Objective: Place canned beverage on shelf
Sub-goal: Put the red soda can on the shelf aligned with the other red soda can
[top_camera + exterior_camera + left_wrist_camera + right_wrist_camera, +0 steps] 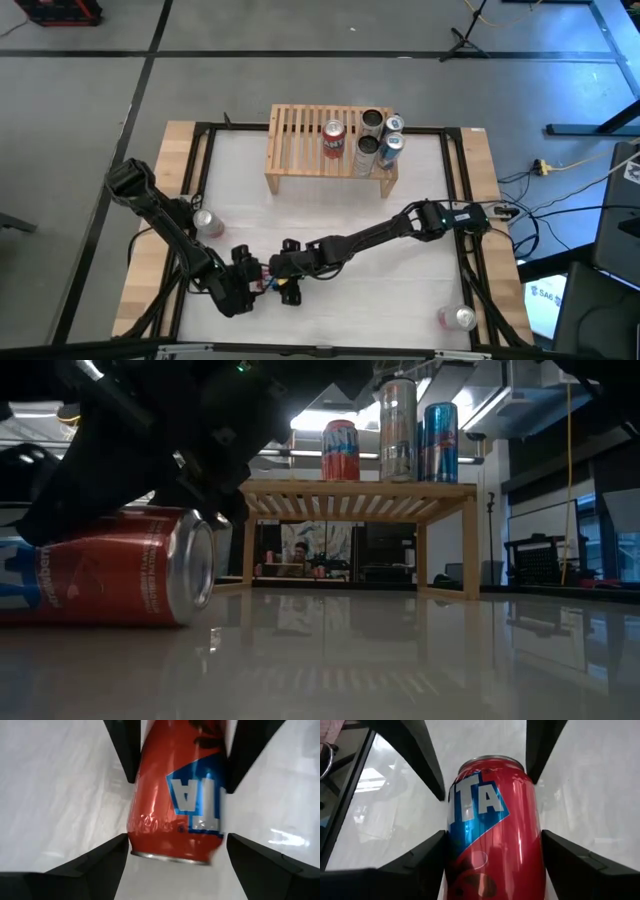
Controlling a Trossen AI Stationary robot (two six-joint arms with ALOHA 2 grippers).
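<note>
Cans (334,139) already standing on shelf (300,150); red can (120,565) lying before shelf, straddled by both open end effectors (177,845) (492,840), ungripped

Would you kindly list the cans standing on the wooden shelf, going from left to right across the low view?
On the shelf: red can → tall silver can → blue can. Two further cans seen from above stand behind these here, so they are left out.
</note>
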